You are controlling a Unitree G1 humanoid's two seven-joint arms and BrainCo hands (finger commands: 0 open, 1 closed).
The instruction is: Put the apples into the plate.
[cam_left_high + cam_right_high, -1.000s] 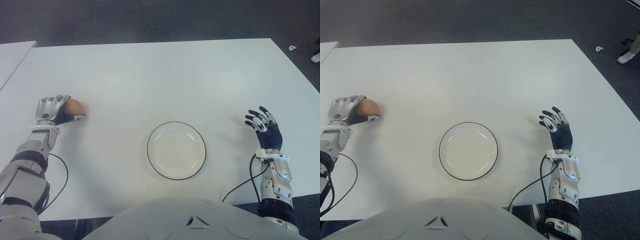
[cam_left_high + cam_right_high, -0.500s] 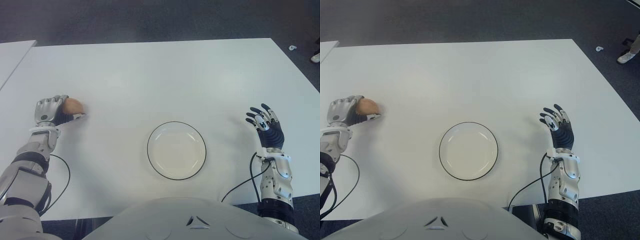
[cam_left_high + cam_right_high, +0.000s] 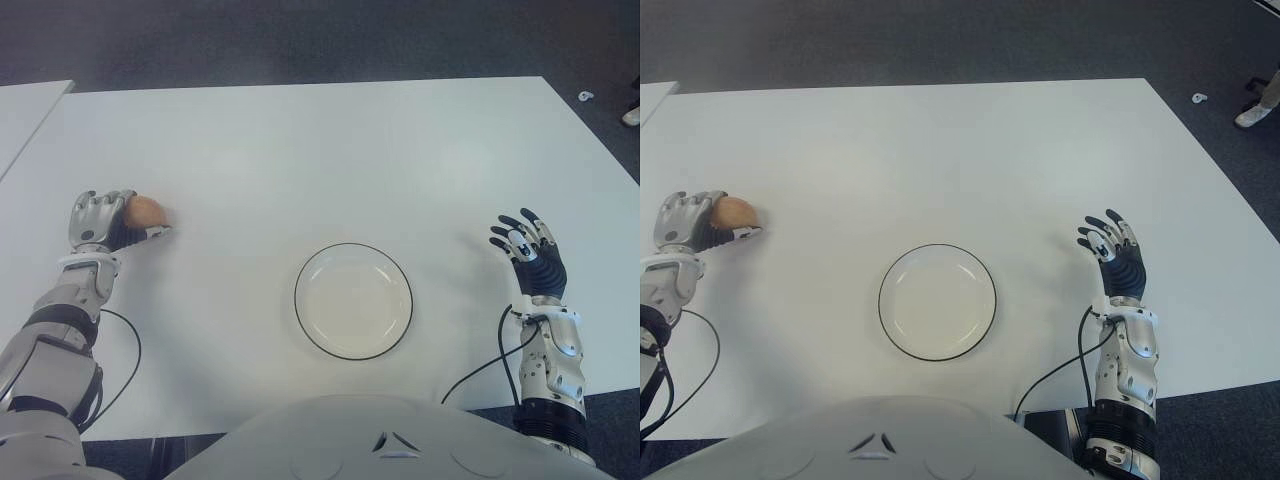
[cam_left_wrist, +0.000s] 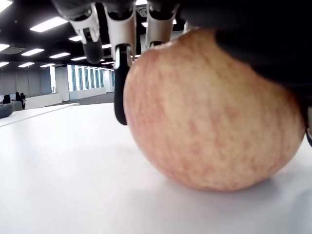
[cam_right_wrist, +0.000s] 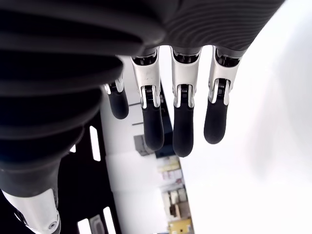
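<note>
Since a second ago, little is changing: the left hand [image 3: 100, 222] is shifting only a touch toward the worktop's left edge with the apple, and the right hand is staying almost still in the eye views. At the far left, the left hand is lying over the apple [image 3: 147, 211], its fingers [image 4: 122, 58] curling down around the fruit. The apple is sitting on the white worktop [image 3: 320, 150], its underside touching the surface in the left wrist view, well apart from the plate. The plate [image 3: 352, 301], white with a dark rim, is standing near the middle of the near edge and is holding nothing. At the right, the right hand [image 3: 528, 253] is showing beside the plate, well clear of it, its fingers [image 5: 183, 122] spreading straight and gripping nothing.
</note>
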